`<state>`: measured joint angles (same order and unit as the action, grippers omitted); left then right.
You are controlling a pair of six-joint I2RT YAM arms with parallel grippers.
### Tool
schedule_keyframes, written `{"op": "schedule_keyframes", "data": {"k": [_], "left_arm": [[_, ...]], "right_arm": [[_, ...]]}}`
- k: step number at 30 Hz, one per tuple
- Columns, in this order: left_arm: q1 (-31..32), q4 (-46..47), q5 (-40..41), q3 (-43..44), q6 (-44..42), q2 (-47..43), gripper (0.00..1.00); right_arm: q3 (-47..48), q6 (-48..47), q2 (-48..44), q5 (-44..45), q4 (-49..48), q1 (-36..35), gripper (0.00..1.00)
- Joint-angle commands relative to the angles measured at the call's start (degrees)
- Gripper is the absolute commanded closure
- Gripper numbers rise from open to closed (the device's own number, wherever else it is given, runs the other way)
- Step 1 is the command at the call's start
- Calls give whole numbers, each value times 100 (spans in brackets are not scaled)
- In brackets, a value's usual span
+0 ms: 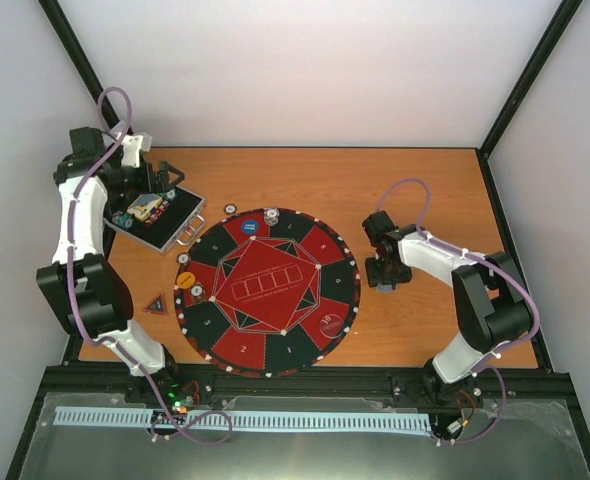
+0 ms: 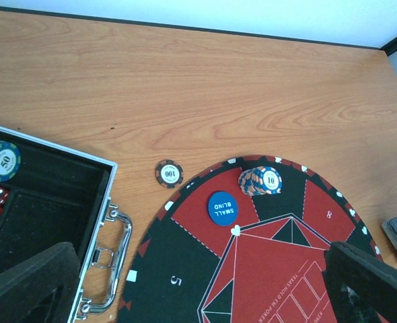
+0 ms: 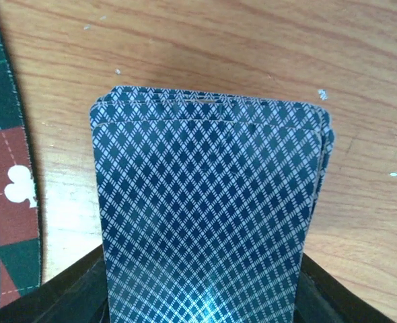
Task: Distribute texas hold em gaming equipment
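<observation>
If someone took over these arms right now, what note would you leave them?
Left gripper: open, empty, above the case.
Right gripper: closed on the deck, beside the mat's right side.
Done: blue button and a chip stack on the mat; one chip on the table beside it.
To do: deal the deck, hand out the chips in the case.

Bright, even light, soft shadows; the cards [image 3: 208, 202] show a bluish glare, perhaps a reflection, near their base.
</observation>
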<state>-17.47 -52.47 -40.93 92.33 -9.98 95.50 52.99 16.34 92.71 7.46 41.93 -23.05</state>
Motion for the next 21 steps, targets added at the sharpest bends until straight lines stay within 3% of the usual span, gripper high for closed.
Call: {"op": "schedule_keyframes", "data": {"k": [1, 9, 15, 18, 21], "left_arm": [[104, 50, -150, -49, -104, -71, 0], [554, 314, -1078, -668, 49, -110, 9], [1114, 914, -2851, -1453, 515, -86, 13], [1337, 1233, -3375, -1638, 815, 28, 10], [1638, 1324, -3300, -1764, 790, 64, 3]], "right_arm": [[312, -449, -190, -46, 230, 42, 59], [947, -1361, -645, -774, 45, -300, 62], [1761, -2006, -331, -1041, 104, -1169, 62], [2130, -2357, -132, -1236, 55, -1654, 63], [2621, -2666, 82, -1323, 34, -2083, 63]]}}
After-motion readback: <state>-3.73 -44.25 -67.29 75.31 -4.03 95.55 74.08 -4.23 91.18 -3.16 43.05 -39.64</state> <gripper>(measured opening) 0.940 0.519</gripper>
